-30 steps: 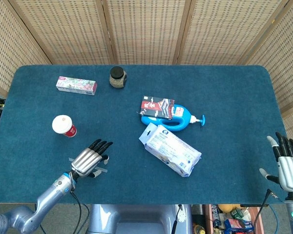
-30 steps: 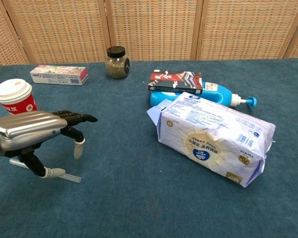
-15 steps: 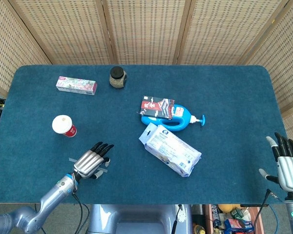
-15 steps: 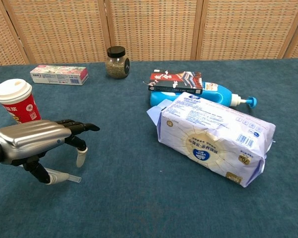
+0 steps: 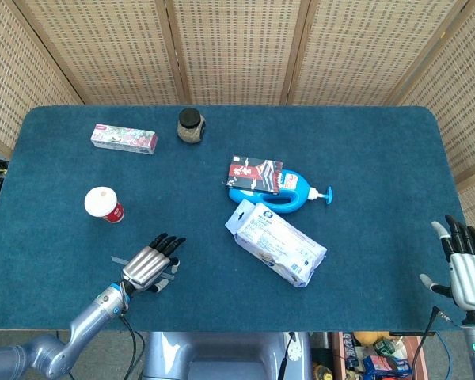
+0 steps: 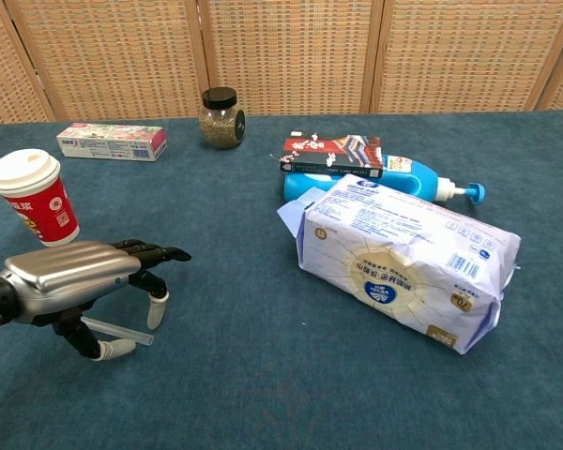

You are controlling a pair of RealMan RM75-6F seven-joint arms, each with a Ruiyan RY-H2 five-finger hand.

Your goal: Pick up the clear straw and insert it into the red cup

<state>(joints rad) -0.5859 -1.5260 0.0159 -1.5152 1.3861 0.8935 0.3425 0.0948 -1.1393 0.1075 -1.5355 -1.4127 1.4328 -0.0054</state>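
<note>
The left hand [image 6: 70, 281] was low over the blue table [image 5: 380, 142], near its front edge, palm down with its fingers bent and apart. The clear straw [image 6: 119, 331] lay flat on the cloth right under that hand, and the thumb tip was down beside it, but I could not tell if the hand had hold of it. The red cup [image 6: 32, 197] stood up straight just behind the hand, a little to the left, with its white lid on, not touching anything. Farther back near the far edge were a flat pink box [image 5: 124, 138] and a small jar [image 5: 191, 126] with a dark lid. There was a wide bare patch of cloth between the hand and the middle of the table. In the middle lay a big white packet [image 6: 408, 258], and behind it a blue pump bottle [image 5: 289, 195] on its side with a small red and black box [image 5: 256, 175] resting on top. The right side of the table was bare cloth all the way to the edge. The right hand [image 5: 465, 266] was above the front right corner of the table, held up with its fingers straight and spread, holding nothing.
</note>
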